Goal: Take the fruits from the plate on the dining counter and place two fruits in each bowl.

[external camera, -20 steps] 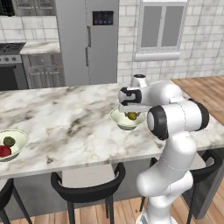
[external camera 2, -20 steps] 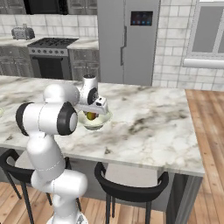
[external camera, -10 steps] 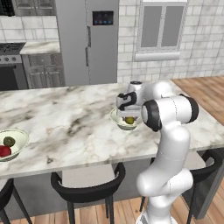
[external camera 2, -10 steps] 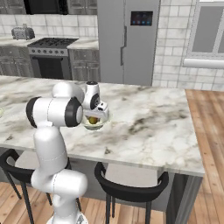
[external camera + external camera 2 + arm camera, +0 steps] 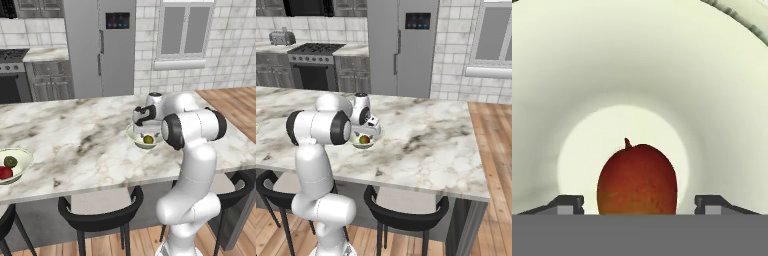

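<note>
Looking at the near bowl [image 5: 144,137] as your landmark: it sits on the dining counter [image 5: 75,145], a white marble slab with grey veining and a thick edge. The gripper [image 5: 639,206] hangs right over that bowl, nosed down into it. In the hand view the finger tips [image 5: 567,204] stand apart on either side of a reddish-orange fruit [image 5: 637,179] resting on the bowl's floor, with clear gaps to it, so read it as released, not grasping. From the base views the fruit [image 5: 363,139] shows as a small yellow-green and red spot inside the bowl [image 5: 367,143].

Well to the left of that bowl along the counter, at its end, you have the second bowl [image 5: 22,161] holding a bright red fruit [image 5: 5,172] and a dark olive green fruit [image 5: 10,161], touching or nearly so.

Beyond the near bowl, across the room: steel fridge [image 5: 100,47], stove [image 5: 316,62] with grey cabinets, white tiled wall, window [image 5: 185,31]. Black stools [image 5: 97,212] tuck under the counter below the bowl; wood floor [image 5: 496,145] lies to its right.
</note>
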Robot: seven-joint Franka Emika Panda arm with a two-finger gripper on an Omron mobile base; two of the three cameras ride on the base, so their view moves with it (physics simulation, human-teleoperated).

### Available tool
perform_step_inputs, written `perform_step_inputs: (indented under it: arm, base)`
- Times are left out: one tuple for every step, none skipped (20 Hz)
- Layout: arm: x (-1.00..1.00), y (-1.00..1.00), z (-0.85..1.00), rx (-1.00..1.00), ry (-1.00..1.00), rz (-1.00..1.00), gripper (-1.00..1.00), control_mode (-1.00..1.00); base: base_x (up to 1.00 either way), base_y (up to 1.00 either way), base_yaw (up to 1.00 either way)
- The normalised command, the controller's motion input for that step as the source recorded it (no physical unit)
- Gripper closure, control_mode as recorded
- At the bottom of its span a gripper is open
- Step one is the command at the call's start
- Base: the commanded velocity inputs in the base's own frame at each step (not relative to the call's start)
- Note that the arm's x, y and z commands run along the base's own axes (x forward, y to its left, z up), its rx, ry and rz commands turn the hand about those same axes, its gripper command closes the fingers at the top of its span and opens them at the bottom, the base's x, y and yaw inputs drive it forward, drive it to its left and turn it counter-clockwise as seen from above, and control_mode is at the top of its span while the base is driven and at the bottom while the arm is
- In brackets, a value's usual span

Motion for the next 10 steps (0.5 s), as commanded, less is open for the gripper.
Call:
perform_step_inputs:
  arm:
    - [-0.04, 0.00, 0.77, 0.00, 0.00, 0.00, -1.00, -1.00]
    - [-0.16, 0.00, 0.95, 0.01, 0.00, 0.00, -1.00, -1.00]
    - [-0.15, 0.00, 0.88, 0.01, 0.00, 0.00, -1.00, -1.00]
    - [-0.30, 0.00, 1.00, 0.02, 0.00, 0.00, -1.00, -1.00]
    - [-0.51, -0.14, 1.00, 0.05, 0.00, 0.00, -1.00, -1.00]
    - [-0.78, -0.09, 1.00, 0.01, 0.00, 0.00, -1.00, -1.00]
    - [-0.86, -0.14, 1.00, 0.02, 0.00, 0.00, -1.00, -1.00]
    - [-1.00, -0.17, 1.00, 0.03, 0.00, 0.00, -1.00, -1.00]
    - [-1.00, -0.31, 0.88, 0.05, 0.00, 0.00, -1.00, -1.00]
    - [-1.00, -0.31, 0.59, 0.04, -0.01, 0.00, -1.00, -1.00]
  base:
    - [0.00, 0.00, 0.00]
    - [0.00, 0.00, 0.00]
    - [0.00, 0.00, 0.00]
    - [0.00, 0.00, 0.00]
    - [0.00, 0.00, 0.00]
    - [0.00, 0.00, 0.00]
    - [0.00, 0.00, 0.00]
    - [0.00, 0.00, 0.00]
    - [0.00, 0.00, 0.00]
    - [0.00, 0.00, 0.00]
